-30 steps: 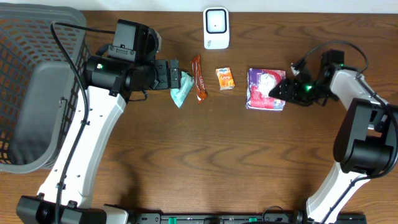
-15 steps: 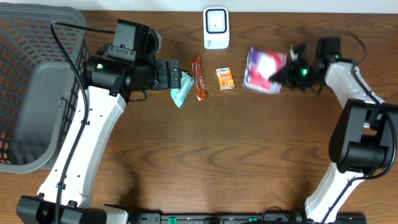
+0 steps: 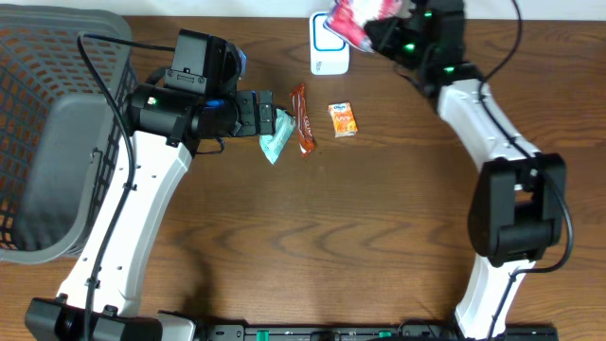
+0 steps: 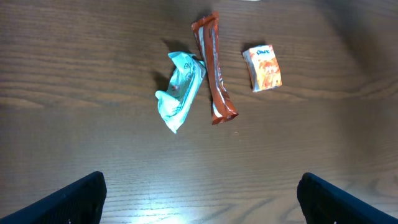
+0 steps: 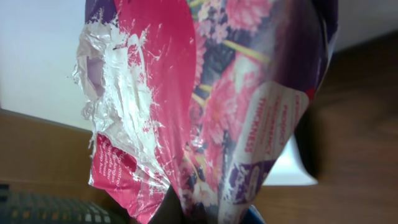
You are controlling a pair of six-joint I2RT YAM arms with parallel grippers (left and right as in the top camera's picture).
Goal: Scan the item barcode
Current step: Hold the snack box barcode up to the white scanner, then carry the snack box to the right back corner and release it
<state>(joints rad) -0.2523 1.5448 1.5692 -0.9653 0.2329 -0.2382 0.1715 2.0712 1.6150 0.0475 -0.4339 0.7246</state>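
Observation:
The item is a pink and purple flowered packet (image 3: 354, 13) (image 5: 205, 106). My right gripper (image 3: 383, 25) is shut on its lower end and holds it in the air at the table's far edge, just over the white scanner (image 3: 328, 49). The packet fills the right wrist view and hides the fingers there. No barcode shows on the side I see. Well left of the scanner, my left gripper (image 3: 269, 117) (image 4: 202, 200) hangs open and empty over the wood, its fingertips (image 4: 69, 200) wide apart.
A crumpled teal wrapper (image 3: 276, 141) (image 4: 180, 92), a red snack bar (image 3: 301, 118) (image 4: 214, 68) and a small orange packet (image 3: 343, 118) (image 4: 263, 67) lie in a row below the scanner. A grey mesh basket (image 3: 28, 66) stands at the left edge.
My right gripper shut on the packet, lifted it off the table at the right and carried it up and left to the scanner. The left arm stayed put.

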